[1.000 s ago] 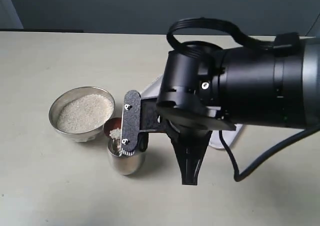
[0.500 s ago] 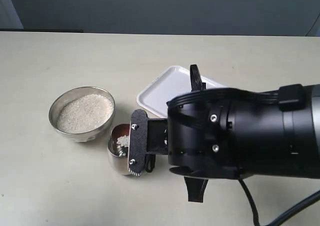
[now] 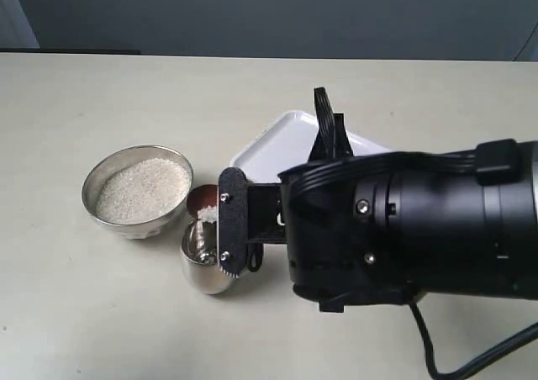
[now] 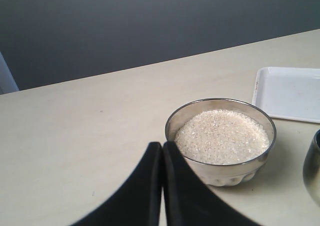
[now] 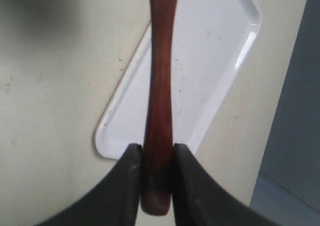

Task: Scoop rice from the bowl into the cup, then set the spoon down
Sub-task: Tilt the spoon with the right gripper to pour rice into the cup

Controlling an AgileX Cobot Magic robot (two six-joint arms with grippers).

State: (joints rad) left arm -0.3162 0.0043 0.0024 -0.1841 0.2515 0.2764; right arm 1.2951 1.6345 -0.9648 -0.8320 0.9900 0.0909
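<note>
With the right gripper, jaws clamped on the spoon handle, holding rice over the cup at five o'clock from the bowl, best roll slowly, tip inside the rim; left gripper jaws pressed together, empty.

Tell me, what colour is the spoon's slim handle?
Glossy dark red-brown spoon handle; best in the right wrist view.

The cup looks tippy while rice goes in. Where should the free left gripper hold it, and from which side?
Probably the cup by its rounded wall below the rim, jaws straddling it, coming over the table from lower left in the exterior view: the bowl crowds its upper left, while the spoon and right gripper cover its mouth and right side.
</note>
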